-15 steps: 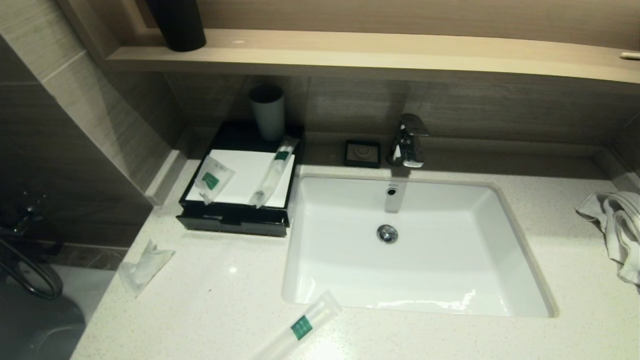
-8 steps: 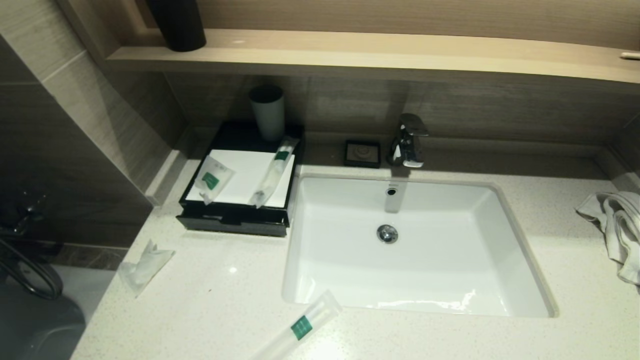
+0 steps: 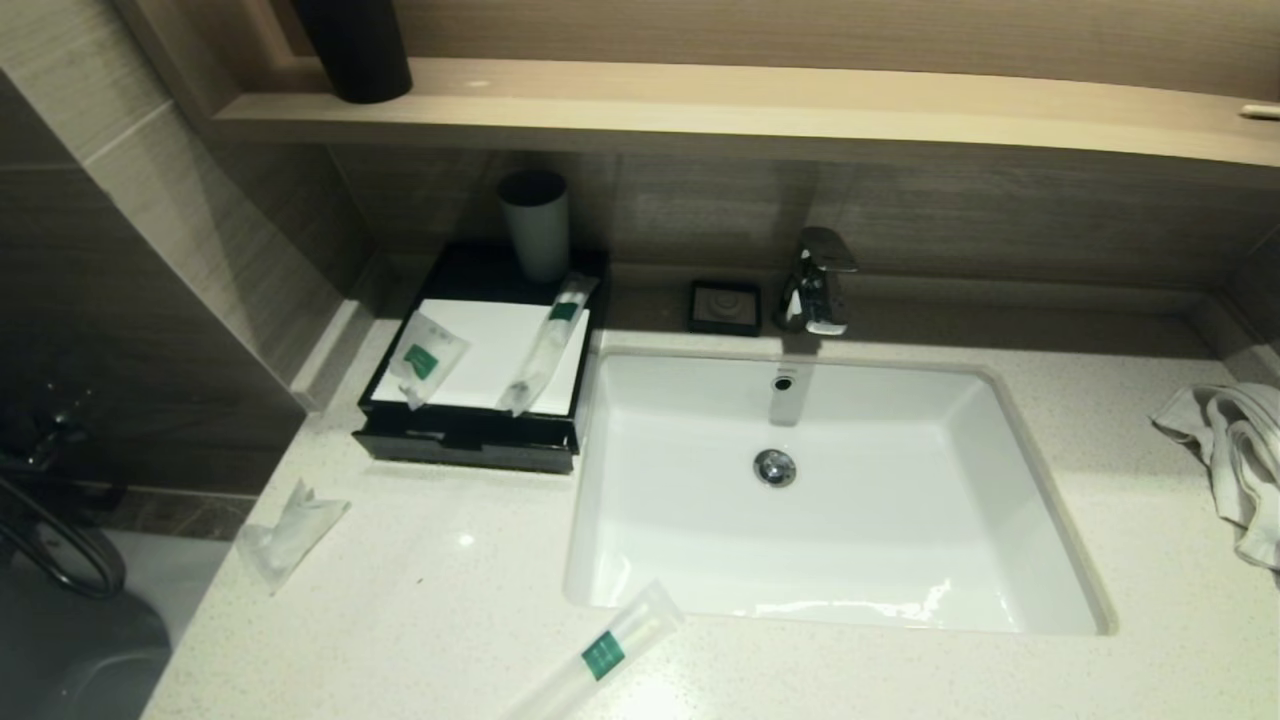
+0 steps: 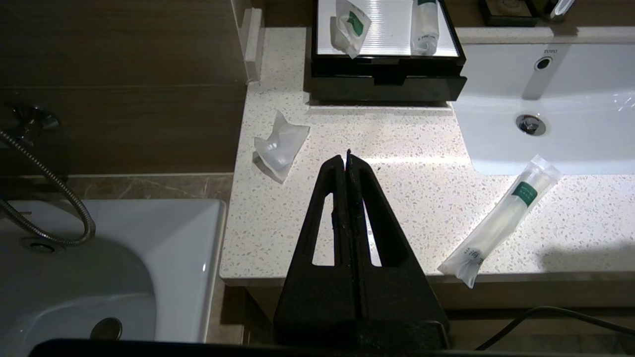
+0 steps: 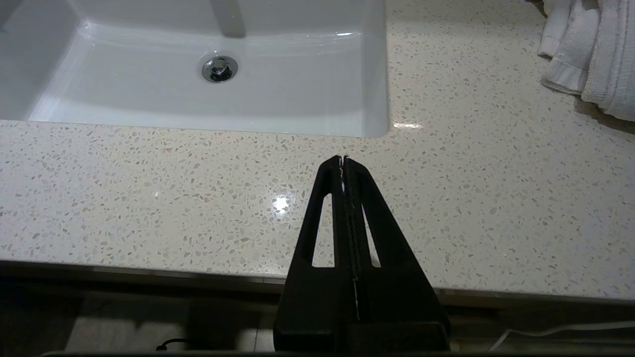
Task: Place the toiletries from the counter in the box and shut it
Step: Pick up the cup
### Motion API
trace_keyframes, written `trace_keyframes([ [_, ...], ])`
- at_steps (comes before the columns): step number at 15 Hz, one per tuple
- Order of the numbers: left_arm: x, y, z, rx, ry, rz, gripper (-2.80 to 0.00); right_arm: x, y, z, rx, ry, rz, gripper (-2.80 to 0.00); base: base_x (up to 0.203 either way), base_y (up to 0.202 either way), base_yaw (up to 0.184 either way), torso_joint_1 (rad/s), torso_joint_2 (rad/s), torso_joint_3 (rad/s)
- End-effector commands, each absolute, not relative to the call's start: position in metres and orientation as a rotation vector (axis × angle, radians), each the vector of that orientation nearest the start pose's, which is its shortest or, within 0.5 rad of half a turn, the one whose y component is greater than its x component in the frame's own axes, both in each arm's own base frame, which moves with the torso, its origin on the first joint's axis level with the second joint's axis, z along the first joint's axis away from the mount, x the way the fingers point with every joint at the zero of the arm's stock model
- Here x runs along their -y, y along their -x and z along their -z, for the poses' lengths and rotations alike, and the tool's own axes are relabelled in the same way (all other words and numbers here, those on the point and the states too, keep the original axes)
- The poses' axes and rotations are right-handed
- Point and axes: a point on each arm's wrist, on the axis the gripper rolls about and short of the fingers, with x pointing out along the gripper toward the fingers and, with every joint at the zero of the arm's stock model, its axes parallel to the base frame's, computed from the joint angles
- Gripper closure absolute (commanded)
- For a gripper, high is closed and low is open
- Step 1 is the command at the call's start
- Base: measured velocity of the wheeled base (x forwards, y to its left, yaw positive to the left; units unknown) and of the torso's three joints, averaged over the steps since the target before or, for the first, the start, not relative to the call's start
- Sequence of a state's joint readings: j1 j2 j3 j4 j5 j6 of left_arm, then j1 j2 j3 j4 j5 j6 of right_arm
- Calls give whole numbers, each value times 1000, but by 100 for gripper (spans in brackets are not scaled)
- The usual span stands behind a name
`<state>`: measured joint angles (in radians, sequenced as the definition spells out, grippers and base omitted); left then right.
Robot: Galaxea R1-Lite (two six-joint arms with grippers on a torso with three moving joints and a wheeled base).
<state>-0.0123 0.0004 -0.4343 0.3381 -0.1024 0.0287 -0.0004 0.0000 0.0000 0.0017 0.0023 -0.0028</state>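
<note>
A black box point(image 3: 470, 440) point(image 4: 387, 84) with a white top stands on the counter left of the sink. A small packet with a green label point(image 3: 427, 358) point(image 4: 351, 25) and a long clear packet point(image 3: 545, 345) point(image 4: 425, 25) lie on top of it. A long clear tube packet with a green label point(image 3: 600, 655) point(image 4: 501, 220) lies on the counter's front edge. A crumpled clear packet point(image 3: 290, 530) point(image 4: 280, 148) lies at the counter's left edge. My left gripper point(image 4: 346, 157) is shut and empty, held back over the front edge. My right gripper point(image 5: 343, 159) is shut and empty over the counter's front right.
A white sink point(image 3: 830, 500) fills the middle, with a chrome tap point(image 3: 818, 280) and a black soap dish point(image 3: 725, 305) behind it. A grey cup point(image 3: 535, 225) stands on the back of the box. A white towel point(image 3: 1230, 450) lies at the right. A bathtub point(image 4: 99, 263) sits below left.
</note>
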Motion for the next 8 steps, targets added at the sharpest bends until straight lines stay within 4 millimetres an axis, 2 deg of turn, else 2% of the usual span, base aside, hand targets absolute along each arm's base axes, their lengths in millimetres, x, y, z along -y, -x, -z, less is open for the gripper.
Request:
trace_keyframes([
  [1,1,75,-157,113,-35,114,0,0,23,-75,-2,3,-3,0,0,0,0,0,0,0],
  [8,1,83,-165,129,-37,118,0,0,23,-75,-2,3,-3,0,0,0,0,0,0,0],
])
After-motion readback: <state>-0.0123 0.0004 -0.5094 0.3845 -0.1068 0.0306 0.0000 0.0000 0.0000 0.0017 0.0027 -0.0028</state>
